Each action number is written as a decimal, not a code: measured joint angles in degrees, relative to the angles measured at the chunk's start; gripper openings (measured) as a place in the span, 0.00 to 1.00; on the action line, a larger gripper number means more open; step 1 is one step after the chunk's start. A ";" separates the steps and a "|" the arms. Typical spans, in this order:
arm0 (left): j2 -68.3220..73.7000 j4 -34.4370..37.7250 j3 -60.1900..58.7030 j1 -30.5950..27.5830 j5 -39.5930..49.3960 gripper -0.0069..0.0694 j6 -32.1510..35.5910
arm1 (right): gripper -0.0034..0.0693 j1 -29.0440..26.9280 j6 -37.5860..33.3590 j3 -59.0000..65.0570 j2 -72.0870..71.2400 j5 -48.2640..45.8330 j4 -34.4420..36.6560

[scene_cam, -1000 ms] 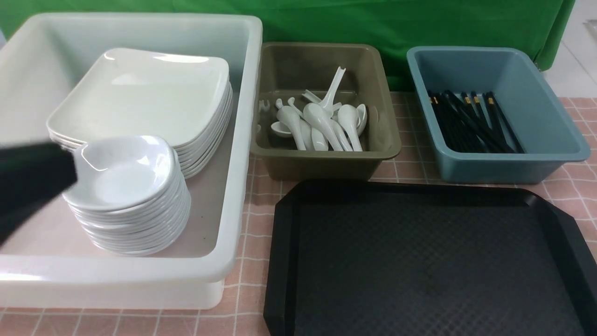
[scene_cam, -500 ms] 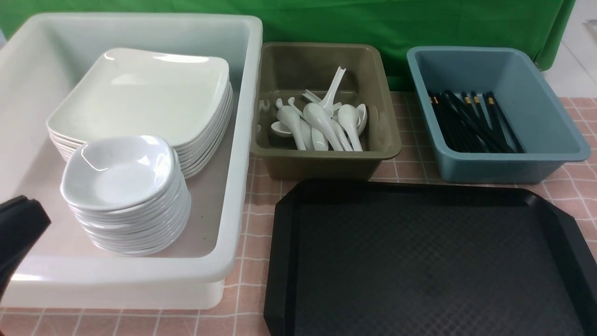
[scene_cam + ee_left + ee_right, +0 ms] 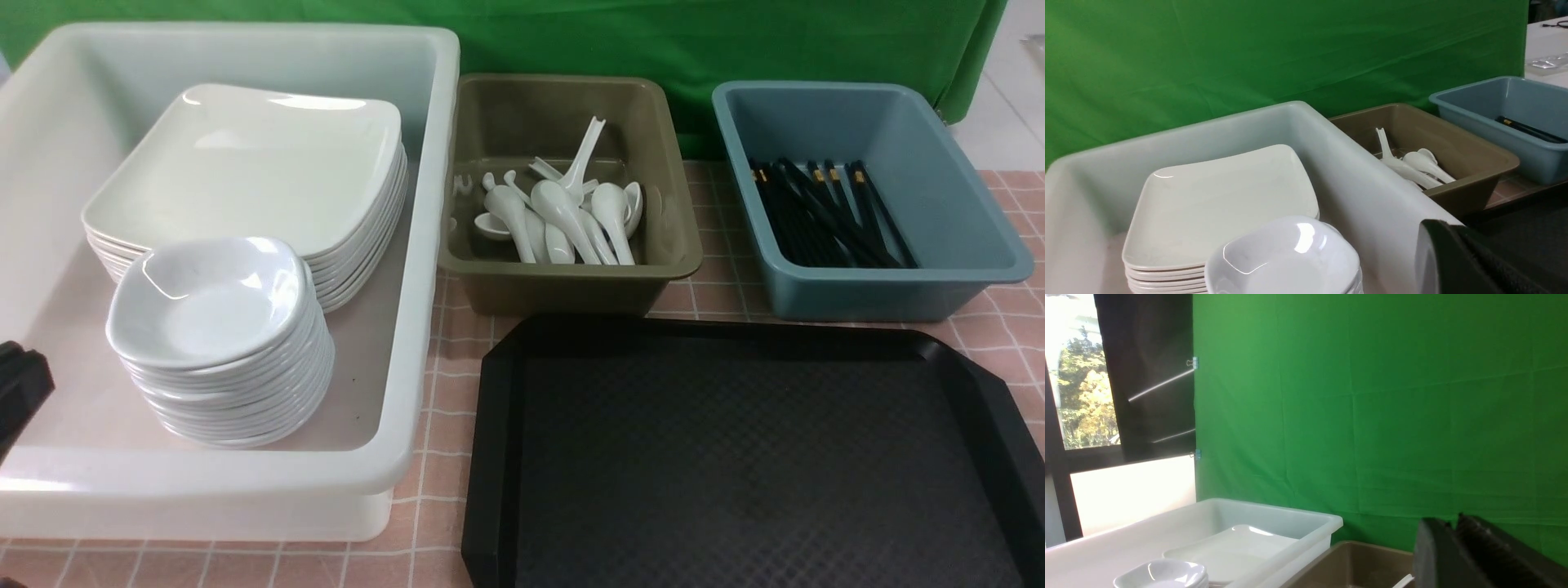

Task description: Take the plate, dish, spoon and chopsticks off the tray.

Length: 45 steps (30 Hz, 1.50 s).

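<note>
The black tray (image 3: 735, 457) lies at the front right with nothing on it. A stack of white plates (image 3: 245, 163) and a stack of small white dishes (image 3: 212, 302) sit in the white bin (image 3: 424, 245). Several spoons (image 3: 563, 216) lie in the olive bin (image 3: 571, 282). Several black chopsticks (image 3: 824, 216) lie in the blue bin (image 3: 882, 290). My left gripper (image 3: 20, 384) (image 3: 1453, 226) is shut and empty at the white bin's near left corner, apart from the dishes. My right gripper (image 3: 1453, 523) hangs high, its tips parted by a narrow gap, holding nothing.
The three bins stand in a row along the back, in front of a green curtain (image 3: 653, 41). A pink checked cloth (image 3: 441, 384) covers the table between the white bin and the tray.
My left gripper has drawn back from beside the dish stack, down and to the left, almost out of the front view. The dishes, bins and tray have not moved.
</note>
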<state>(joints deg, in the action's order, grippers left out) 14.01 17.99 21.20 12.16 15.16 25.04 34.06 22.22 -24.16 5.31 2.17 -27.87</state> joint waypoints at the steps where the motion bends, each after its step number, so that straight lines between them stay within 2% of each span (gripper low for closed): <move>1: 0.00 -0.12 0.00 0.00 0.00 0.09 0.00 | 0.23 0.00 0.00 0.00 0.00 0.00 0.00; 5: 0.00 -1.59 0.00 0.00 0.00 0.09 -0.74 | 0.24 0.00 0.00 0.00 0.00 0.00 0.00; 9: -2.22 -6.52 -1.70 -1.68 -1.32 0.10 -12.87 | 0.25 0.00 0.00 0.00 0.00 0.00 0.00; 10: -2.63 -7.19 -2.18 -1.90 -1.47 0.10 -13.59 | 0.25 0.00 0.00 0.00 0.00 0.00 0.00; 12: -6.10 -10.93 -6.32 -5.97 -4.65 0.10 -20.73 | 0.26 0.00 0.00 0.00 0.00 0.00 0.00; 13: -6.10 -11.19 -6.73 -6.36 -4.92 0.10 -21.08 | 0.26 0.00 0.00 0.00 0.00 0.00 0.00; 15: -10.72 -12.81 -13.44 -11.62 -8.48 0.10 -23.63 | 0.26 0.00 0.00 0.00 0.00 0.00 0.00; 20: -13.82 -13.91 -21.11 -15.67 -10.34 0.10 -24.22 | 0.27 0.00 0.00 0.02 0.00 0.00 0.00; 26: -14.03 -16.66 -21.57 -12.54 -2.96 0.10 -23.82 | 0.29 0.00 0.00 0.02 0.00 0.00 0.00; 45: -14.03 -16.56 -21.57 -11.41 -2.84 0.10 -23.10 | 0.34 0.00 0.06 0.02 0.00 0.00 -0.04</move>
<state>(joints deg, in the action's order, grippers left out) -0.02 1.43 -0.37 0.75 12.32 1.93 34.06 22.28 -24.14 5.31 2.17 -27.91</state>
